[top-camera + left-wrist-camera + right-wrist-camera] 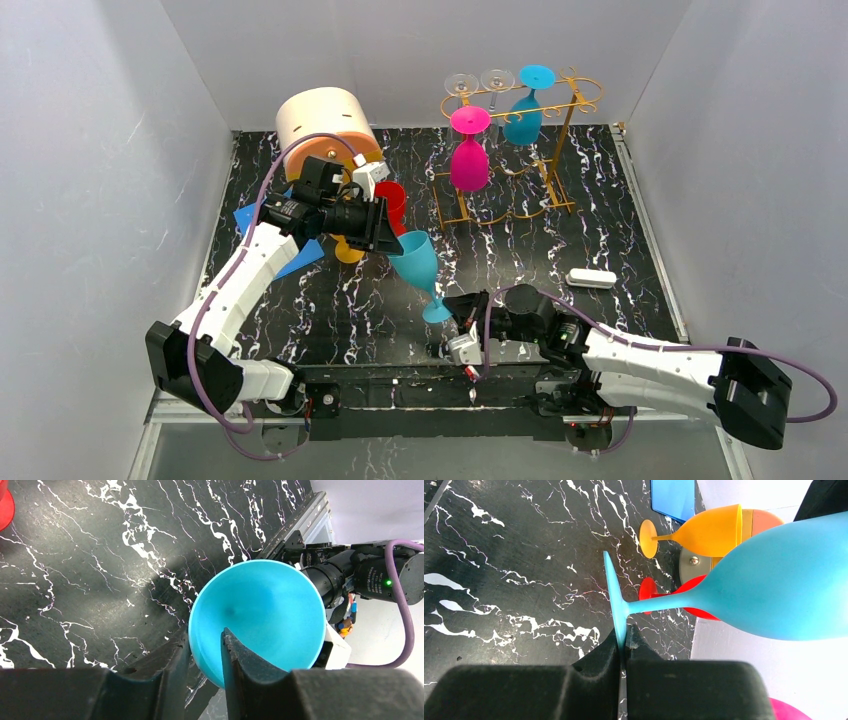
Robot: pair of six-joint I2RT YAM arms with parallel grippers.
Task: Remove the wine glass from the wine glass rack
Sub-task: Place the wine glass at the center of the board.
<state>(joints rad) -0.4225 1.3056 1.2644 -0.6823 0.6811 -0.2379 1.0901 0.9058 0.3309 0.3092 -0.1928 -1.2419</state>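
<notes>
Blue wine glass [415, 258] off rack [566, 128], tilted over table [330, 300] near-middle. Foot clamped in right claw [624, 636]. Fingers of left claw [202, 637] straddle bowl rim, pinch unclear. Step looks like handover. Next: firm left pinch, then right release. Rack at far right corner.

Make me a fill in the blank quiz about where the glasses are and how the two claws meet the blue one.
The right claw pinches the tilted blue wine glass by its ____. One finger of the left claw is ____ that glass's bowl. The frontmost glass hanging on the wine glass rack is ____.
Missing words: foot; inside; pink.
</notes>
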